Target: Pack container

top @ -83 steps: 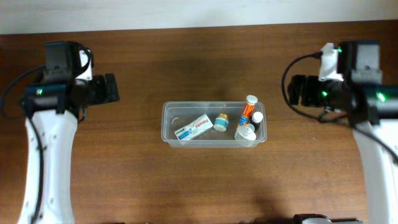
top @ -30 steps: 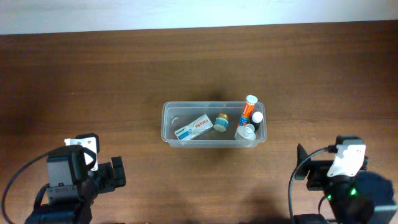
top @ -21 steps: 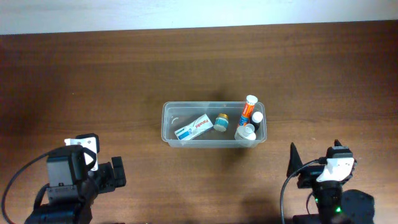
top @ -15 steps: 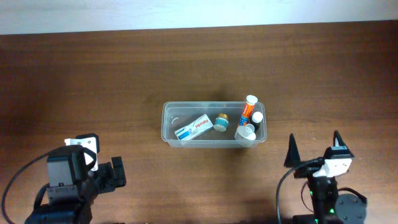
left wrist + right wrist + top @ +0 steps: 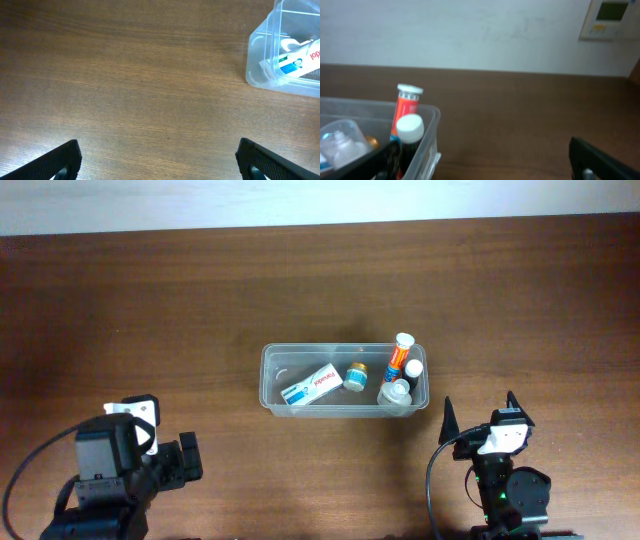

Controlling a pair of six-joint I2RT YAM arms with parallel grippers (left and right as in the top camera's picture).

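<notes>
The clear plastic container [image 5: 266, 380] sits mid-table. In it lie a white and blue box [image 5: 312, 387], a small gold-lidded jar [image 5: 356, 378], an orange tube [image 5: 400, 356], a dark white-capped bottle [image 5: 413, 369] and a clear bottle [image 5: 396, 393]. My left gripper [image 5: 188, 458] is open and empty, well above the table at the front left; its wrist view [image 5: 160, 162] shows the container's corner [image 5: 260, 65] and the box [image 5: 300, 57] far right. My right gripper [image 5: 480, 416] is open and empty, just front right of the container; its wrist view [image 5: 490, 167] shows the tube [image 5: 406, 107] and dark bottle [image 5: 409, 137].
The brown wooden table [image 5: 150, 310] ends at a white wall along the back [image 5: 320, 200]. A wall panel [image 5: 610, 17] shows at the top right of the right wrist view. Bare wood lies between each gripper and the container.
Both arms have drawn back from beside the container to the front edge. In the last second the right gripper shifted left and turned towards the container. The left arm stayed still.
</notes>
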